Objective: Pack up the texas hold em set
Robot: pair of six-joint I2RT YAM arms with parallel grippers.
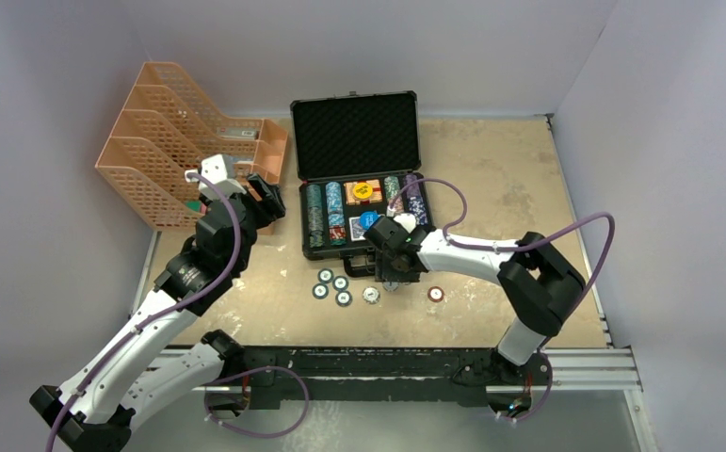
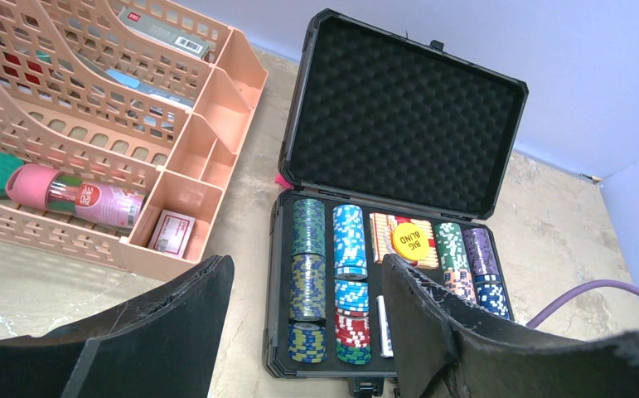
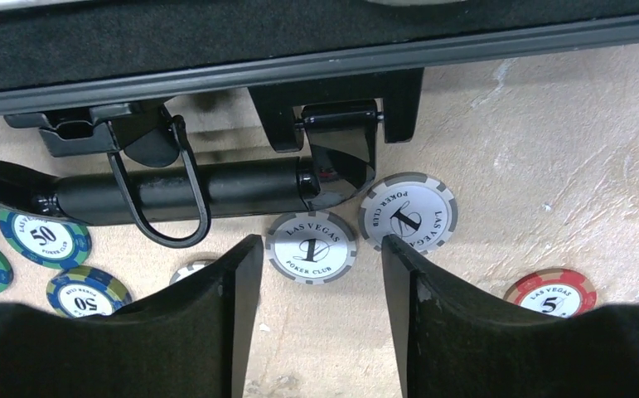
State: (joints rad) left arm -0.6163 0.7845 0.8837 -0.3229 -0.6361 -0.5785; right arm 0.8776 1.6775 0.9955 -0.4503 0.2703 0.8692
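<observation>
The black case (image 1: 357, 179) sits mid-table with its lid up at twelve o'clock, dimpled foam showing. The tray is packed with rows of coloured chips (image 2: 308, 249), a yellow Big Blind button (image 2: 407, 240) and a blue-white card deck (image 1: 368, 222). In the top view its long axis runs nine to three, with the handle (image 3: 175, 192) on the six o'clock edge.

The right end effector (image 3: 320, 245) hangs just off that handle, fingers apart. A grey-white chip (image 3: 311, 246) lies flat on the table (image 1: 491, 188) between them, ungripped. There's a second grey-white chip (image 3: 407, 211) at its two o'clock, a red chip (image 3: 550, 294) at four and green-blue chips (image 3: 44, 239) at nine.

The left end effector (image 1: 266, 195) hovers at the case's nine o'clock, beside the orange file organiser (image 1: 166, 141), fingers apart and empty.
</observation>
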